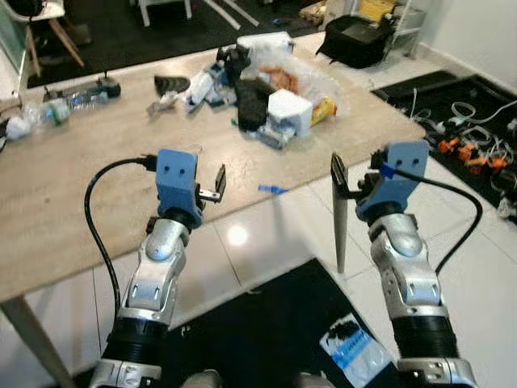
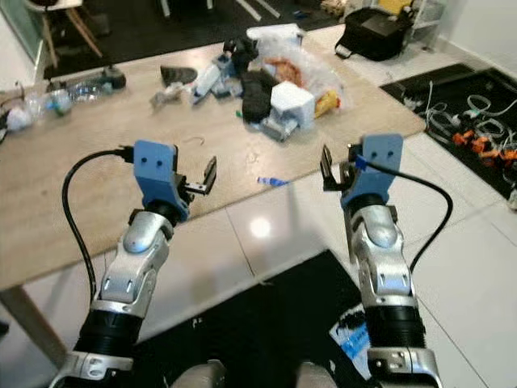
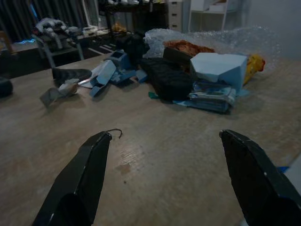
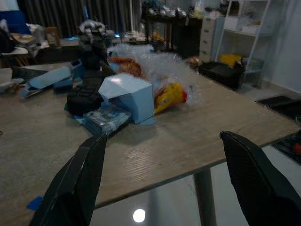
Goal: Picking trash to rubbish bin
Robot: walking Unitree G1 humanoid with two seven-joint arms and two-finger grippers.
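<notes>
A heap of trash lies on the far right part of the wooden table [image 1: 81, 202]: a pale blue box [image 1: 289, 111], a black pouch [image 1: 252, 101], a bubble-wrap bag [image 1: 299, 77] and a yellow wrapper [image 1: 325, 109]. Crumpled grey paper [image 1: 166, 103] lies left of the heap. Plastic bottles [image 1: 81, 99] lie at the far left. A small blue scrap [image 1: 273, 190] sits at the table's near edge. My left gripper [image 1: 212, 187] hovers open over the near edge, with nothing between its fingers. My right gripper [image 1: 355, 174] is open and empty just off the table's right corner.
A black mat [image 1: 266, 323] covers the floor at my feet, with a blue and white packet [image 1: 353, 349] on it. A black bag [image 1: 359, 39] sits on the floor beyond the table. Loose cables [image 1: 477, 137] lie on the right. A table leg [image 1: 341, 234] stands below the right gripper.
</notes>
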